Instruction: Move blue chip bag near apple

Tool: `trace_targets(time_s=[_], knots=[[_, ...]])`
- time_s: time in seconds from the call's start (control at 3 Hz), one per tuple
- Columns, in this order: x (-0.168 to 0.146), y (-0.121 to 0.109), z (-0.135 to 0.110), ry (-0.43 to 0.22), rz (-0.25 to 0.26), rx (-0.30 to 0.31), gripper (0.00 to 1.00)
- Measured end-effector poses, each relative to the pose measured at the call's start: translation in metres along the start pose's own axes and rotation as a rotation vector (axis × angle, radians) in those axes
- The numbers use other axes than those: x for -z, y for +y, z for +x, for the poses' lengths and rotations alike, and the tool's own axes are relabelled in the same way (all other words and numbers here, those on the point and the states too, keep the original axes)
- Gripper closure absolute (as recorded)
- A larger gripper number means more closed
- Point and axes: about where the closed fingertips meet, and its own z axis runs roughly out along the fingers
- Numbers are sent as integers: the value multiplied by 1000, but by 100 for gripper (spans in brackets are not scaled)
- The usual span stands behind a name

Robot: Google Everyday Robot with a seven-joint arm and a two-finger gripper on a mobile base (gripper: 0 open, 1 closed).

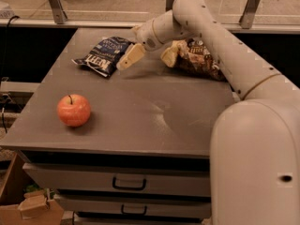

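Claw (145, 61) spread open, empty, just beside blue chip bag (102, 55) (white lettering illegible) — apple (73, 110) well apart.

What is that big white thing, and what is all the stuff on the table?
The big white thing is a robot's arm. It reaches in from the right side of the picture. At its end is the gripper, a hand with two tan fingers. They are open and hold nothing. One camera took this picture, looking down at a grey table with drawers underneath. On the table lie a blue chip bag at the back, a brown chip bag to its right, and a red apple at the front left. The gripper hangs between the two bags, close to the blue one.
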Motion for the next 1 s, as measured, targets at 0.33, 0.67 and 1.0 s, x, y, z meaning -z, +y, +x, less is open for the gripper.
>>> trace_targets(time_s=[0.33, 0.67, 1.0], knots=[[-26, -17, -2, -7, 42, -86, 0], [-47, -30, 1, 19, 80, -184, 3], [-53, -32, 4, 29, 98, -217, 25]])
